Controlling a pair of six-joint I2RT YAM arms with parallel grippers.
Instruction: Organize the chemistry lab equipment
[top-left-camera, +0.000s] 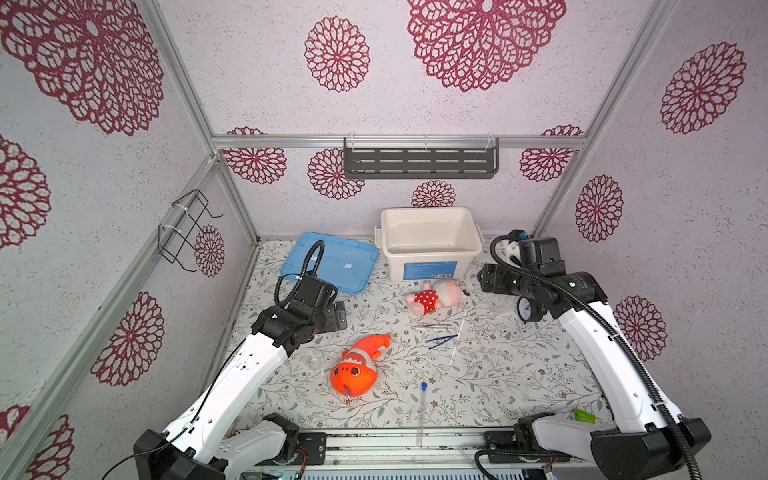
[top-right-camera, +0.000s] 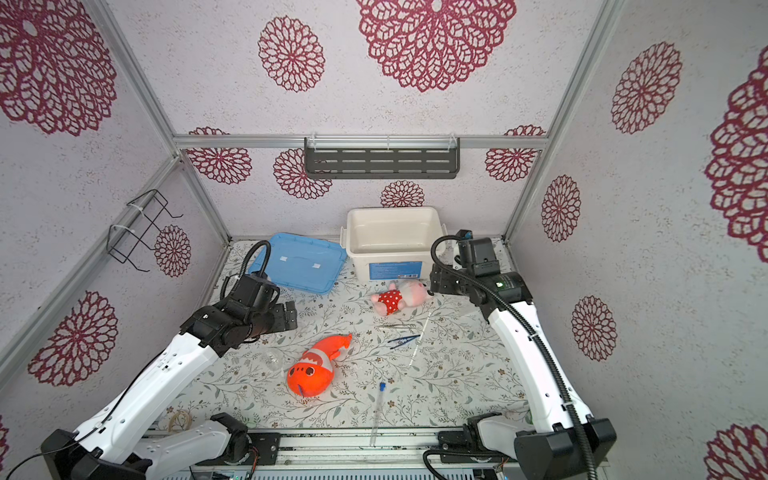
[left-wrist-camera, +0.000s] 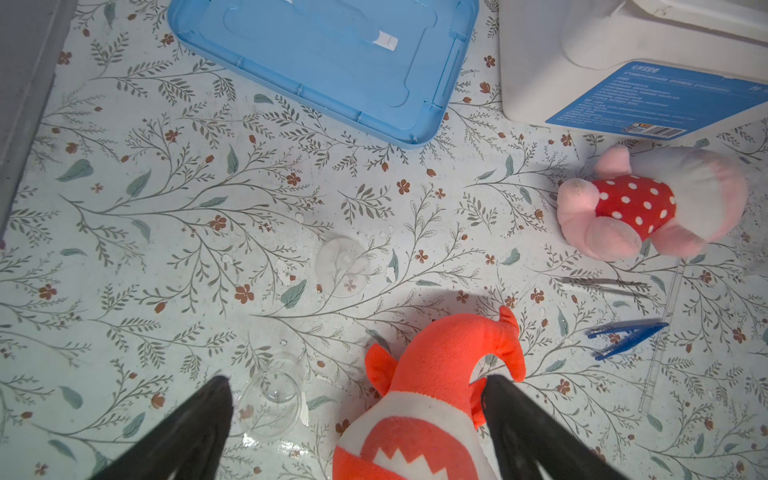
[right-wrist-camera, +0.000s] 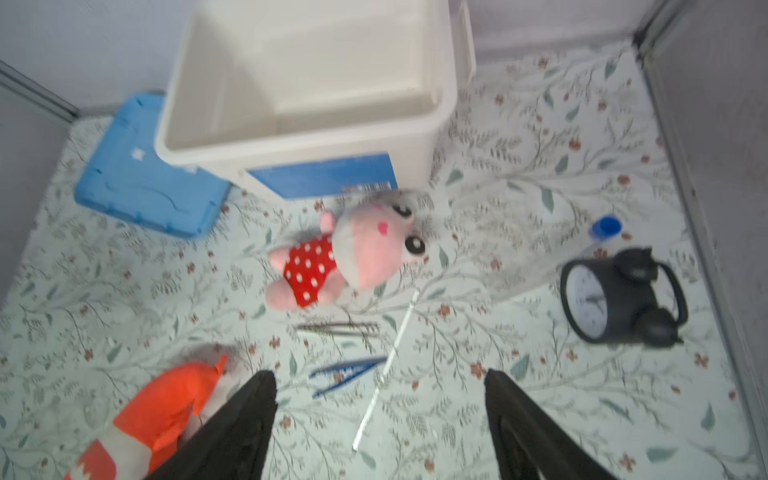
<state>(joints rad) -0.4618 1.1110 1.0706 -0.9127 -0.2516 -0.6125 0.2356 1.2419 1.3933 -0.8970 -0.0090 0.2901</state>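
The tabletop (top-left-camera: 519, 374) carries everything; a white bin (top-left-camera: 395, 266) stands open at the back edge and looks empty, with its blue lid (top-left-camera: 332, 262) flat to its left, toward the back left corner; none of the lab gear is in the bin yet. The fish (top-left-camera: 357, 370) lies left of centre toward the front; the doll (top-left-camera: 432, 297) lies just in front of the bin; a black clock (top-left-camera: 528, 309) sits near the right edge. The left tool (left-wrist-camera: 357, 379) hangs over the left half, jaws wide and empty; the right tool (right-wrist-camera: 378, 373) hangs near the bin's right front corner, jaws also apart and empty.

One tube (top-left-camera: 422, 411) lies front-to-back, its clear end over the front edge; a second tube (right-wrist-camera: 606, 226) shows mostly as a blue cap beside the clock. The rod (top-left-camera: 453, 353) lies right of centre, its long axis nearly front-to-back; the tweezers (top-left-camera: 442, 340) lie at its left side, and the metal implement (top-left-camera: 432, 327) lies between them and the doll, both running left-to-right. This cluster lies frontward of the right tool, the nearer one; in the right wrist view the rod runs toward the gap between the jaws, so they would likely close across it. The glassware (left-wrist-camera: 270, 399) sits near the left edge beside the fish, closest to the left tool; a clear disc (left-wrist-camera: 343, 266) lies further back.
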